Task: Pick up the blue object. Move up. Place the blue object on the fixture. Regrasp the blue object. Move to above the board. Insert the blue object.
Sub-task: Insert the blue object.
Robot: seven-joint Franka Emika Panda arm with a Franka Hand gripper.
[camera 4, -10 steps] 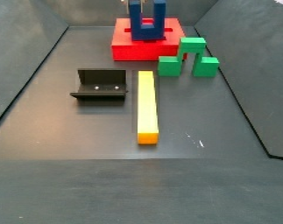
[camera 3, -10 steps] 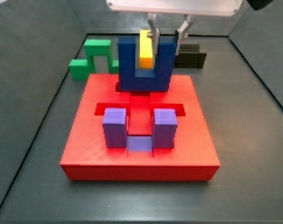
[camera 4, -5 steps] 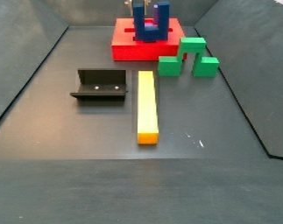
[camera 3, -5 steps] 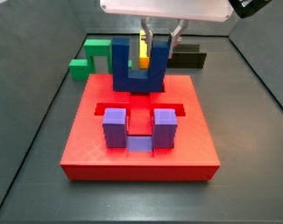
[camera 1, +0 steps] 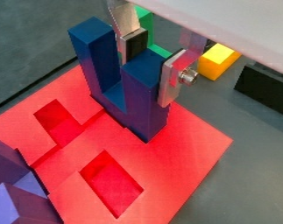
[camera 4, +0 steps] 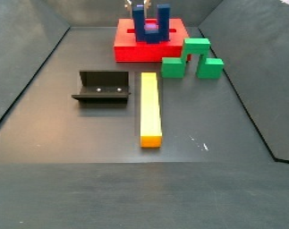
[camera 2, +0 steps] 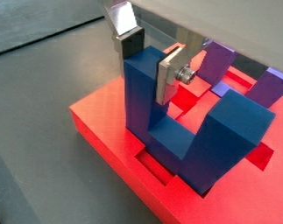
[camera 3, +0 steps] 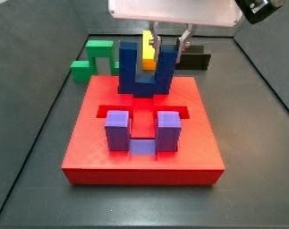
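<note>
Jaws of gripper [camera 1: 150, 52] clamping blue object [camera 1: 123, 80] on board [camera 1: 179, 149]

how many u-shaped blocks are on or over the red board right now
2: the blue object, prongs up, held in the gripper at the board's far end; the purple block stands nearer the front.

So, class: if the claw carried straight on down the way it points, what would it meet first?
The claw grips one prong of the blue object, whose base looks already on the board; so probably the board, though contact is hard to judge.
</note>
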